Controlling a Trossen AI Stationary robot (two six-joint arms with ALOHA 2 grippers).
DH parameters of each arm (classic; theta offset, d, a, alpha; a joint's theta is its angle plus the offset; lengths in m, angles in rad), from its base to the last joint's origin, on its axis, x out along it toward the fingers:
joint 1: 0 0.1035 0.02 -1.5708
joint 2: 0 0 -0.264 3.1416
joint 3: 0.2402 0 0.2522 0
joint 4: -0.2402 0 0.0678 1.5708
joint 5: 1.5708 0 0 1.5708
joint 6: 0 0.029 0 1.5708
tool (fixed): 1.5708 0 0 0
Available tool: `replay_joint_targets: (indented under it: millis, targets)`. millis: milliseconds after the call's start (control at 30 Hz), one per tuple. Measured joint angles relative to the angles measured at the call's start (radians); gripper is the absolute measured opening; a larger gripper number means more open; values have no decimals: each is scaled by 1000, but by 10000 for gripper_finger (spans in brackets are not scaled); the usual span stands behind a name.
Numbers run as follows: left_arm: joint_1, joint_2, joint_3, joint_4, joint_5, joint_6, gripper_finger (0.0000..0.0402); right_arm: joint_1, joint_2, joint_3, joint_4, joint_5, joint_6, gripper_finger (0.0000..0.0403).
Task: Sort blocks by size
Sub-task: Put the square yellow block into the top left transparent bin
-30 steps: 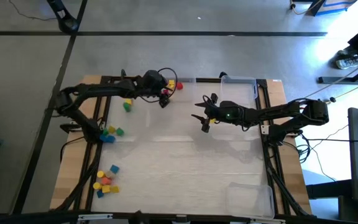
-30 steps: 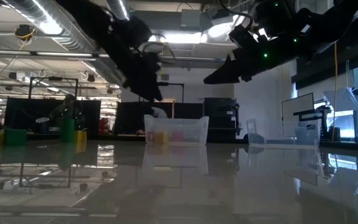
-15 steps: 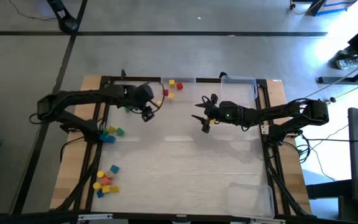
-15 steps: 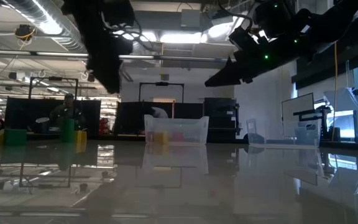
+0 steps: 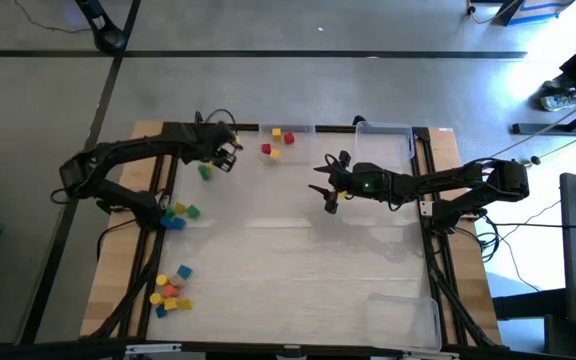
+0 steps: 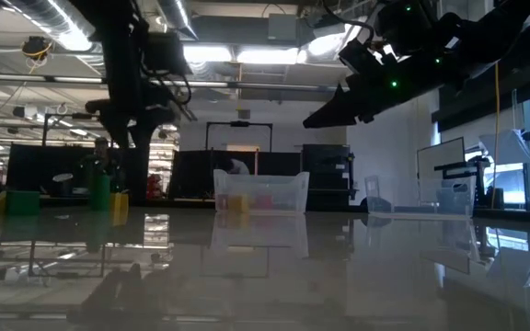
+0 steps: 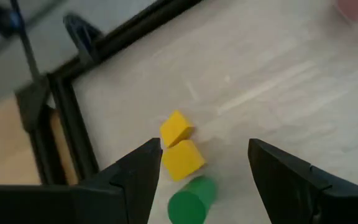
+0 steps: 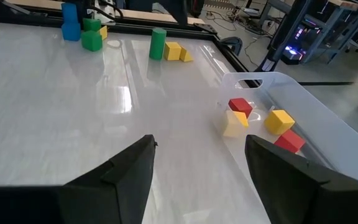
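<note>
Both arms are black and slim, built of jointed links with thin black cables looping along them. The right arm [image 5: 438, 183] carries a small green light near its wrist. Each gripper, left [image 7: 204, 168] and right [image 8: 201, 158], has two dark, angular, wedge-shaped fingers.

The left tool [image 5: 230, 155] has withdrawn from above the clear tray [image 5: 298, 128] at the far edge and moved leftward, now positioned over the tabletop [image 5: 298, 260] just beside the green cylinder [image 5: 205, 172] and 2 yellow blocks [image 7: 180, 148]. Its fingers stand apart, slightly narrower than 1 second ago. The red and yellow blocks in the tray [image 5: 276, 140], previously covered by the left arm, are now exposed.
</note>
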Motion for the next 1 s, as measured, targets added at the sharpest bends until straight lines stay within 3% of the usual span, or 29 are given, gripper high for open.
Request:
replay_joint_targets:
  millis: [233, 467, 1000]
  targets:
    - [165, 91, 0, 49, 201, 53, 185, 0, 0, 0, 4, 0, 0, 250]
    - [207, 185, -1, 36, 299, 105, 153, 0, 0, 0, 0, 0, 0, 250]
    - [225, 194, -61, 14, 291, 90, 138, 0, 0, 0, -2, 0, -1, 250]
